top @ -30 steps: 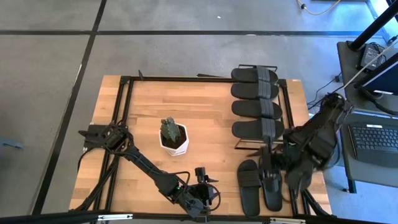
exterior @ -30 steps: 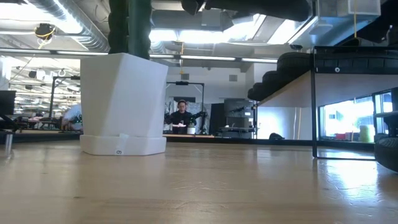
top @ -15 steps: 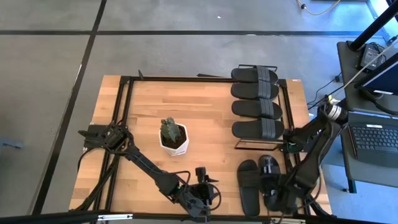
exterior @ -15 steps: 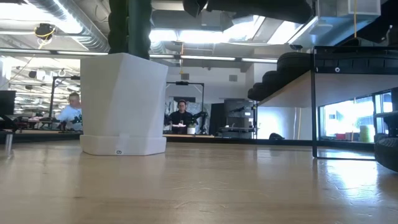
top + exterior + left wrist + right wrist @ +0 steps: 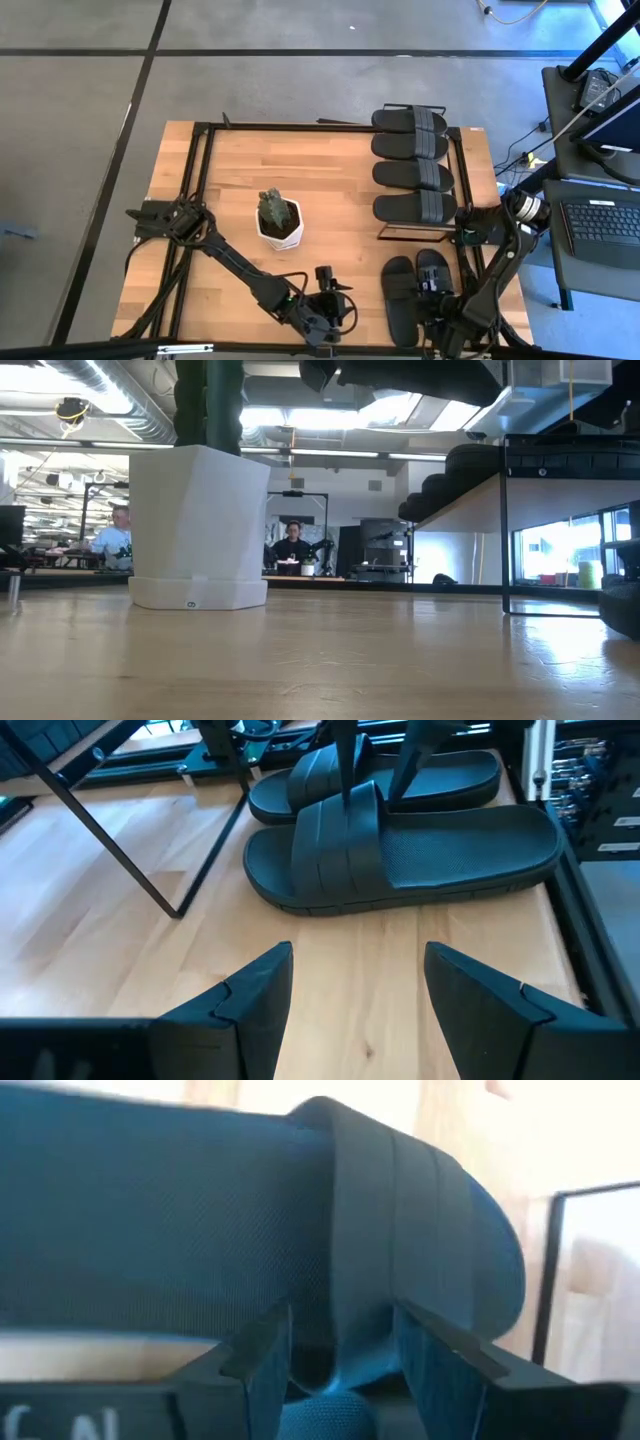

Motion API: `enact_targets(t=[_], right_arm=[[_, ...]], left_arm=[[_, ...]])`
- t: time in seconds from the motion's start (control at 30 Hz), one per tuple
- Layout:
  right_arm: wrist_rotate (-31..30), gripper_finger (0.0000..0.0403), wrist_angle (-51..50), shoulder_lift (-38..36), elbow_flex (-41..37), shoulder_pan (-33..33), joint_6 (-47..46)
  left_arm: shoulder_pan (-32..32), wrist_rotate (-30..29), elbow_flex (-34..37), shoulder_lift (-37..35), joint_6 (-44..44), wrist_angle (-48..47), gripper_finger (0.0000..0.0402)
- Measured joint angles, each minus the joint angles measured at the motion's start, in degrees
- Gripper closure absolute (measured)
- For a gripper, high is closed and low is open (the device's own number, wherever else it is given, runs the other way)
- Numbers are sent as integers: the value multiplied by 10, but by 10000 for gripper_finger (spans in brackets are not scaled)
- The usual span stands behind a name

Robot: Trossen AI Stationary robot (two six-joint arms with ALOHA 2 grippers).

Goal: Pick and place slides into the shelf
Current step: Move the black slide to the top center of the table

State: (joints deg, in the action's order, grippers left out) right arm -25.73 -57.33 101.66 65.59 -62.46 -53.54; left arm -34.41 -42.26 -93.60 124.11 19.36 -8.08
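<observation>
Four black slides [image 5: 413, 162] lie side by side on the shelf [image 5: 461, 150] at the table's far right; in the low view they show on its board [image 5: 455, 500]. Two more slides lie on the tabletop near the near right corner, one [image 5: 400, 300] [image 5: 400, 850] left of the other [image 5: 432, 272] [image 5: 320, 770]. My right gripper [image 5: 437, 298] [image 5: 340, 1365] is open and points down at the right-hand one, a finger on each side of its strap [image 5: 350, 1250]. My left gripper [image 5: 335, 303] [image 5: 355, 1000] is part open, well above the table, left of both slides. My right gripper comes from above, pointing down, with its fingers [image 5: 345, 765] straddling the strap [image 5: 345, 1320] of the right-hand slide on the table. The slide lies flat on the tabletop. Whether the fingers touch the strap, I cannot tell.
A white pot with a small green plant [image 5: 280, 225] [image 5: 200, 530] stands mid-table. A black metal frame [image 5: 205, 180] runs around the tabletop. A laptop [image 5: 605, 220] sits on a side stand to the right. People show in the room behind [image 5: 292, 545].
My right arm has swung its wrist toward the table's near edge and lowered its gripper over the right-hand slide on the table. Both table slides have stayed where they were.
</observation>
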Motion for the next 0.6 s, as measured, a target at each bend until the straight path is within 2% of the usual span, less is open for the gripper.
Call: enact_targets(t=[0.23, 0.6], right_arm=[[-6, 224, -11, 20, 1, 0, -45], [13, 224, -5, 19, 0, 1, -35]], left_arm=[[3, 0, 0, 0, -5, 0, 184], [5, 0, 0, 0, -5, 0, 184]])
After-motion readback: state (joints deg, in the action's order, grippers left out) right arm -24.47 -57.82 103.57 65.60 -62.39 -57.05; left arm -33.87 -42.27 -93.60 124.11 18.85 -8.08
